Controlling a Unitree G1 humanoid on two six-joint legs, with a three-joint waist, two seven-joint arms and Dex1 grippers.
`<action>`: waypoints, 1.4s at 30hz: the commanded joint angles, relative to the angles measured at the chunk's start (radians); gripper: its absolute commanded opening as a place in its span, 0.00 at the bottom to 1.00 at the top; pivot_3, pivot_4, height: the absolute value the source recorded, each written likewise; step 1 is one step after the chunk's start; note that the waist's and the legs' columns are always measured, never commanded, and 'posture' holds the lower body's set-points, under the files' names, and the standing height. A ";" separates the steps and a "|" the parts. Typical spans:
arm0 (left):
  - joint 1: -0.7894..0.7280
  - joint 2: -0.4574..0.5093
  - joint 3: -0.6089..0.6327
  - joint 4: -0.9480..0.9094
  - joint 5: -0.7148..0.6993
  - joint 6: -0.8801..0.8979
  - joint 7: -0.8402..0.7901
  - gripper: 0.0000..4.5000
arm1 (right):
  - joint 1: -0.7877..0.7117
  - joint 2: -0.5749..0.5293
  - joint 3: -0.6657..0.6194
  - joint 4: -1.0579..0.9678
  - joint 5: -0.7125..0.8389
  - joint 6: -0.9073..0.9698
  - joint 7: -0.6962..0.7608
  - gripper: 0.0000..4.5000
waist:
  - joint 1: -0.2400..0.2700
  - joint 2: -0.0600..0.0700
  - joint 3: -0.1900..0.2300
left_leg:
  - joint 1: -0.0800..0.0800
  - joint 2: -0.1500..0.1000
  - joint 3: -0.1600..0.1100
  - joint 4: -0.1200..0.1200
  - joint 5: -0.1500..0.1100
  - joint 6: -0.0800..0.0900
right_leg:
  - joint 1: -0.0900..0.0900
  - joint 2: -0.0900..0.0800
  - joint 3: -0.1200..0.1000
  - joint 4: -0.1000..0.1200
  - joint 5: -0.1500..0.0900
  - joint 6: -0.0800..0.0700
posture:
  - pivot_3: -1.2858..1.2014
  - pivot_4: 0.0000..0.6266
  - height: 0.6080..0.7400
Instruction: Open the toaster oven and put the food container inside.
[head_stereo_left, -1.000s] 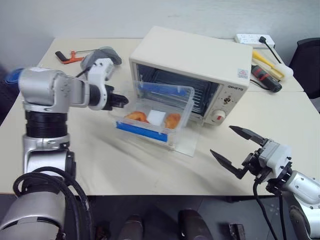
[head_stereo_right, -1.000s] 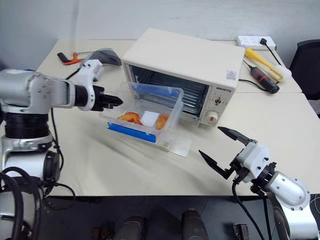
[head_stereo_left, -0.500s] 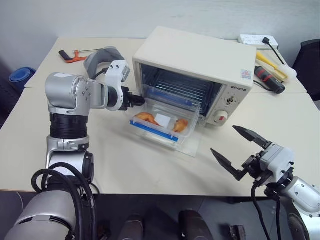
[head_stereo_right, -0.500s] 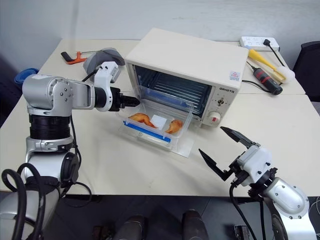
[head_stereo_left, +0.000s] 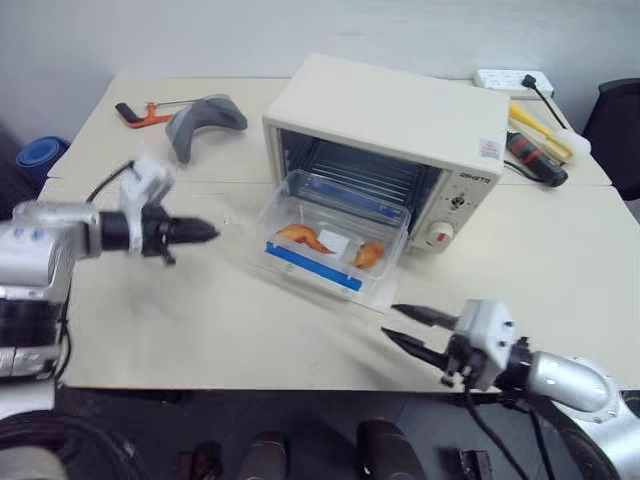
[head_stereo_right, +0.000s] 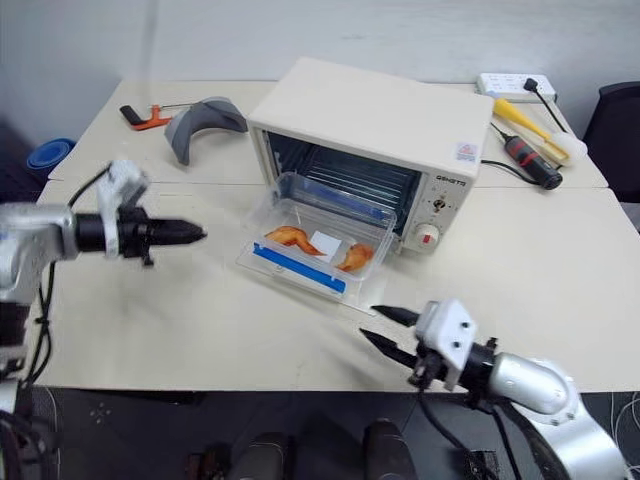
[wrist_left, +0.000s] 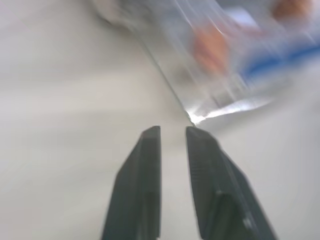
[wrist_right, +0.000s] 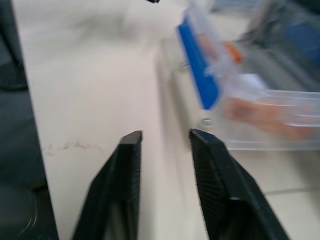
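Observation:
The cream toaster oven (head_stereo_left: 400, 110) stands mid-table with its glass door (head_stereo_left: 385, 293) folded down flat. The clear food container (head_stereo_left: 335, 250), blue clip along its near side and orange food inside, lies on that door with its far end at the oven mouth. My left gripper (head_stereo_left: 212, 232) is open by a narrow gap and empty, hovering over bare table to the left of the container and pointing at it; its wrist view has the door's corner just past the fingertips (wrist_left: 150, 132). My right gripper (head_stereo_left: 390, 322) is open by a narrow gap, empty, just in front of the door's front edge.
A grey curved object (head_stereo_left: 205, 118) and a red-handled tool (head_stereo_left: 140, 112) lie at the back left. A power strip (head_stereo_left: 510, 78) and screwdrivers (head_stereo_left: 535, 140) sit at the back right. A black chair (head_stereo_left: 615, 120) stands past the right edge.
My left gripper drew back to the left, away from the container. The container, raised and tilted before, now lies on the door. My right gripper narrowed its wide-open fingers and moved left toward the door.

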 joint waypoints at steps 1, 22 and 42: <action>0.076 -0.044 -0.017 -0.025 0.018 -0.255 -0.113 0.00 | -0.095 0.068 0.119 0.068 -0.086 0.023 -0.037 0.09 | 0.010 -0.001 0.000 | 0.000 0.000 0.000 0.001 0.000 0.000 | 0.000 0.000 0.000 -0.001 0.000 -0.001 | 0.52 0.24 1.00; -0.319 -0.663 -0.016 0.381 0.180 -0.427 0.537 0.00 | -0.792 0.338 0.071 0.783 -0.367 -0.155 -0.295 0.01 | -0.023 -0.001 0.000 | -0.001 -0.001 0.000 0.006 0.000 0.000 | -0.002 -0.002 -0.006 0.008 0.002 0.000 | 0.52 0.24 1.00; -0.110 -0.517 0.053 0.052 0.007 -0.238 0.338 0.00 | -0.567 0.257 -0.005 0.414 -0.127 -0.062 -0.011 0.01 | -0.034 -0.001 0.000 | -0.002 0.001 -0.001 0.004 0.000 0.000 | -0.004 -0.001 -0.008 0.006 0.002 0.000 | 0.52 0.24 1.00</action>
